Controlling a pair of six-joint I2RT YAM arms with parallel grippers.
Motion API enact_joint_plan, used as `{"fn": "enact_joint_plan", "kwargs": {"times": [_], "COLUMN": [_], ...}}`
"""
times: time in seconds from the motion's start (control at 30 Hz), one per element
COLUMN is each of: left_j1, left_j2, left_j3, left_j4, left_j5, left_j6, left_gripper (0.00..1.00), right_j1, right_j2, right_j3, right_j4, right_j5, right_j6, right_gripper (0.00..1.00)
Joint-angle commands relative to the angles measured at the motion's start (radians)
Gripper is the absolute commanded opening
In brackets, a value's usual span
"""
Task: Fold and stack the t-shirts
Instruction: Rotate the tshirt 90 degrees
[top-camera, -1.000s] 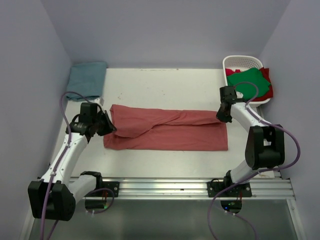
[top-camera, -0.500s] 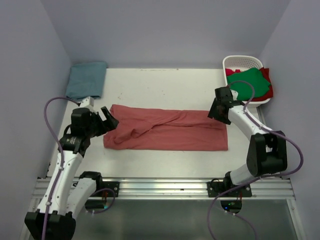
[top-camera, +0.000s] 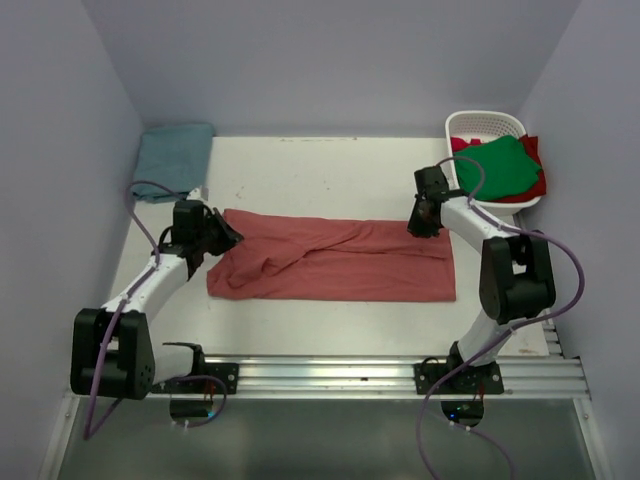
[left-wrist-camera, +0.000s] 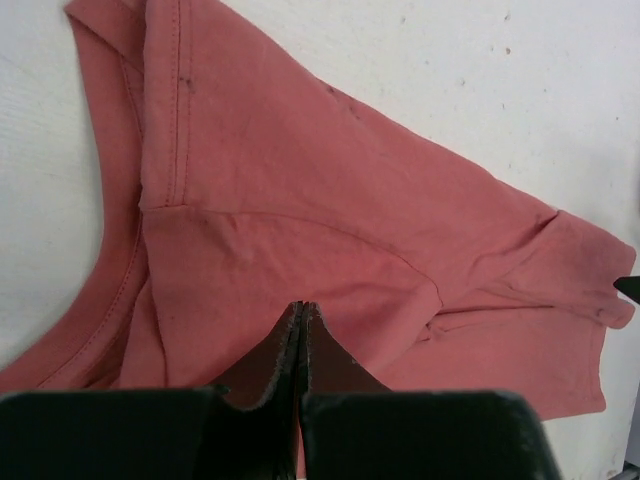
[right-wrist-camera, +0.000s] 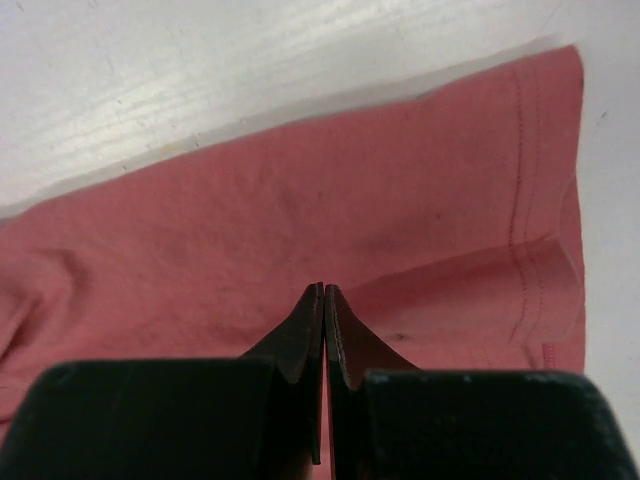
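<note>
A faded brick-red t-shirt lies folded into a long strip across the middle of the table. My left gripper is at its left end, low over the cloth. In the left wrist view the gripper is shut above the shirt, with no cloth showing between the fingers. My right gripper is at the shirt's far right corner. In the right wrist view it is shut over the shirt, near the hem. A teal-blue shirt lies folded at the back left.
A white slotted basket stands at the back right. A green shirt lies in it and a brighter red one hangs over its right rim. Lilac walls close the table on three sides. The arm rail runs along the near edge.
My left wrist swung farther back and its gripper edged right onto the shirt's left end. My right gripper moved left and back, from beside the right end to over its far corner.
</note>
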Motion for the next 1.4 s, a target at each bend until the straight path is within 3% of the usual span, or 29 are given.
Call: {"fn": "enact_joint_plan", "kwargs": {"times": [0.0,0.33,0.57,0.77,0.9,1.1,1.27,1.37], "left_j1": [-0.022,-0.091,-0.096,-0.094,-0.094,-0.096,-0.161,-0.221], "left_j2": [0.025,0.258,0.461,0.608,0.801,1.032,1.172,1.208], "left_j3": [-0.014,-0.077,0.014,0.256,0.510,0.760,0.977,0.988], "left_j4": [0.174,0.260,0.294,0.227,0.132,0.131,0.001,-0.008], "left_j5": [0.008,-0.042,-0.050,-0.053,-0.013,0.195,0.309,0.323], "left_j6": [-0.031,-0.071,-0.095,-0.076,-0.042,0.009,0.098,0.107], "left_gripper": [0.00,0.00,0.00,0.00,0.00,0.00,0.00,0.00], "right_j1": [0.012,0.062,0.177,0.304,0.409,0.619,0.812,0.870], "right_j2": [0.003,0.035,-0.011,-0.143,-0.221,-0.301,-0.246,-0.162], "right_j3": [-0.043,-0.171,-0.298,-0.335,-0.382,-0.496,-0.534,-0.533], "right_j4": [0.058,0.116,0.087,-0.014,-0.057,-0.027,0.088,0.145], "right_j5": [-0.030,-0.007,0.018,-0.117,-0.172,-0.264,-0.275,-0.275], "right_j6": [-0.001,0.004,0.015,0.048,0.108,0.261,0.404,0.444], "right_gripper": [0.00,0.00,0.00,0.00,0.00,0.00,0.00,0.00]}}
